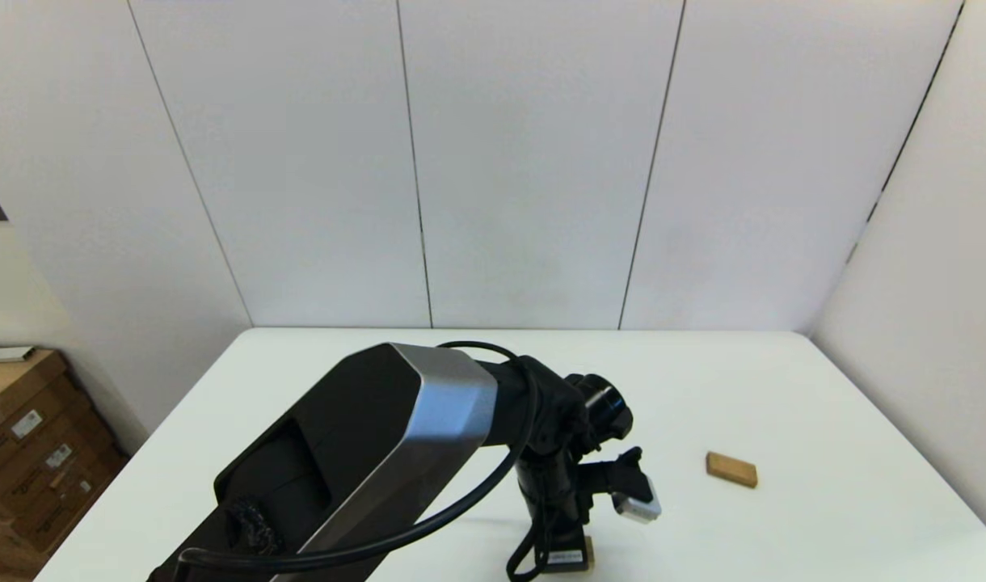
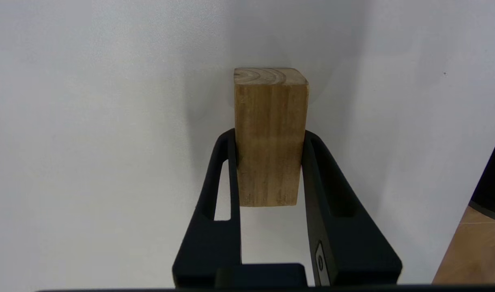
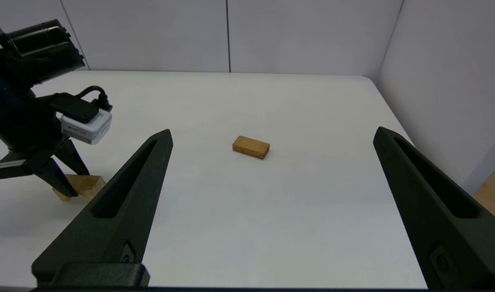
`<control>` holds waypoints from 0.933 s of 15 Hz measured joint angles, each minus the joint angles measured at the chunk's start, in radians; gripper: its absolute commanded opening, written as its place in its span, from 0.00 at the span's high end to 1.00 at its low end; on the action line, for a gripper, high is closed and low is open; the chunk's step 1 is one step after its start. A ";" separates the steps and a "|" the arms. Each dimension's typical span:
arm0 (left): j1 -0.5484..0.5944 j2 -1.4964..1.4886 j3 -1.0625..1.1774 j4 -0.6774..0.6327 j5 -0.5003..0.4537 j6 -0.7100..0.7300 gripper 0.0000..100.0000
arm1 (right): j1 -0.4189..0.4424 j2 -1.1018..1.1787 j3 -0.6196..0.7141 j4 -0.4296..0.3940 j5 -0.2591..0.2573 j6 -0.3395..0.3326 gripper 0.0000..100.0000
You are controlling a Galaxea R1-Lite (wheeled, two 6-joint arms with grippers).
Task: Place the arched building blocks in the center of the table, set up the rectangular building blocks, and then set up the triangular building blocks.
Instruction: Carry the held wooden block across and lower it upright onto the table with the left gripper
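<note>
Left gripper [image 2: 268, 154]: we log it low over the near middle of the table [image 1: 784, 388], clamped on the arched block [image 2: 270, 134], one finger [image 2: 227, 170] pressed against each long side.
Arched block: pale tan, chunky; we note it lying on the white surface with its long axis running straight away from the left wrist, far end sticking out past the fingertips. In the right wrist view it sits under that gripper.
Rectangular block [image 1: 731, 469]: darker orange-brown slab lying flat, well apart on the robot's right, long axis roughly across the table, slightly skewed.
Right gripper [image 3: 272, 138]: we record it spread wide, holding nothing, drawn back at the near edge and facing the slab.
</note>
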 measured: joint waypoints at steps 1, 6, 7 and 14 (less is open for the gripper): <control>0.000 0.000 0.000 0.002 0.000 0.001 1.00 | 0.000 0.000 0.000 0.000 0.000 -0.001 0.00; 0.000 0.000 0.000 0.000 0.003 0.001 1.00 | 0.000 0.000 0.000 0.000 0.000 0.000 0.00; 0.000 0.000 0.000 0.000 0.002 0.001 1.00 | 0.000 0.000 0.000 0.000 0.000 0.000 0.00; 0.000 0.001 0.000 -0.006 0.013 -0.003 1.00 | 0.000 0.000 0.000 0.000 0.000 -0.001 0.00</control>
